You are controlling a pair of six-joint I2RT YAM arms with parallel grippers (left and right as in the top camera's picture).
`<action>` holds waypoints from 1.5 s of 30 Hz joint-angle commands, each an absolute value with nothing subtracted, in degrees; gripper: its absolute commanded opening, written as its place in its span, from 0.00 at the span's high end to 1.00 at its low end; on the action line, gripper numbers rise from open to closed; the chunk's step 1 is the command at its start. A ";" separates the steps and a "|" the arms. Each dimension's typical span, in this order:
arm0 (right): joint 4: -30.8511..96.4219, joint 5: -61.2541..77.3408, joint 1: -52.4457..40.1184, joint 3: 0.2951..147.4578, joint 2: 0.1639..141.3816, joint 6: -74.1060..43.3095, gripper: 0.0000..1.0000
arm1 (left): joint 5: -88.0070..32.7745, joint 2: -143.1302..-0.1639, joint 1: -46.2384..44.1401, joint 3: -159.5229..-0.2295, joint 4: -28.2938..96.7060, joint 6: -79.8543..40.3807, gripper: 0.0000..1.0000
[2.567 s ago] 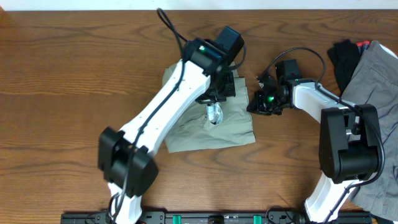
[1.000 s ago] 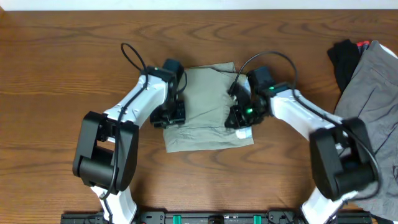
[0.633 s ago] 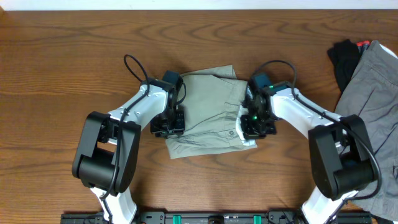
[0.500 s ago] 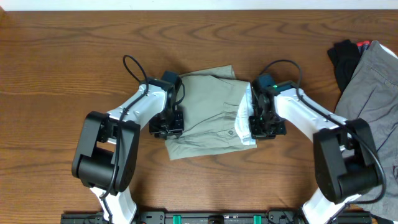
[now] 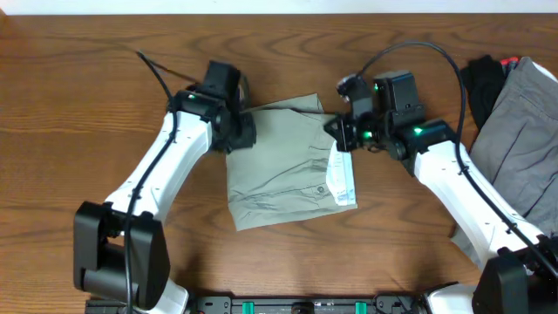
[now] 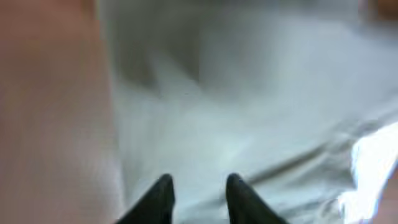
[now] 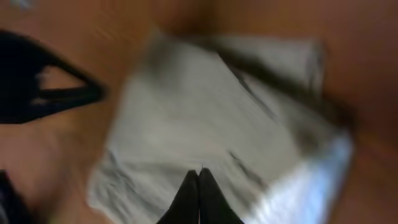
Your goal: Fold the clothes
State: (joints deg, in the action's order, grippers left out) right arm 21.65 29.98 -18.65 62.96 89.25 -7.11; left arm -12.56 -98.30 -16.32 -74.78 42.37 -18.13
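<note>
The pale khaki-green shorts [image 5: 283, 170] lie folded into a rough rectangle in the middle of the table, with a button and a white inner lining [image 5: 343, 181] showing along the right edge. My left gripper [image 5: 241, 134] hovers over the shorts' far left corner. In the blurred left wrist view its fingers [image 6: 198, 186] stand apart with nothing between them, above the cloth [image 6: 249, 112]. My right gripper [image 5: 339, 137] is by the far right corner. In the right wrist view its fingers [image 7: 199, 180] are pressed together and empty, above the shorts [image 7: 205, 118].
A darker grey garment [image 5: 523, 131] lies at the table's right edge with a small black garment [image 5: 484, 80] at its far end. The left arm shows as a dark shape [image 7: 37, 93] in the right wrist view. Bare wood [image 5: 78, 105] surrounds the shorts.
Both grippers have left the shorts' left and right sides and moved away from me to the far corners. The shorts stay folded on the table.
</note>
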 commanded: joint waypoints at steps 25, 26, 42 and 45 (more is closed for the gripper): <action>17.74 12.29 -7.29 62.89 112.64 -15.81 0.99 | -0.82 -113.58 -14.41 -74.02 44.51 -6.46 0.88; 19.22 12.99 -6.33 62.89 112.20 -15.79 0.99 | -0.84 -112.77 -14.13 -74.50 45.89 -6.50 0.87; 38.89 32.40 0.14 62.89 89.80 -4.56 0.68 | -11.29 -92.68 -4.58 -75.72 63.46 -14.87 0.02; 41.19 32.40 -0.19 62.89 86.30 -3.86 0.67 | -16.95 -93.27 -2.70 -72.64 62.17 -14.92 0.01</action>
State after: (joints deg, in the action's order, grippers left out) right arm 40.18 30.24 0.51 62.92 88.90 -6.15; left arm -9.56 -92.25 -4.03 -75.33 62.54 -13.91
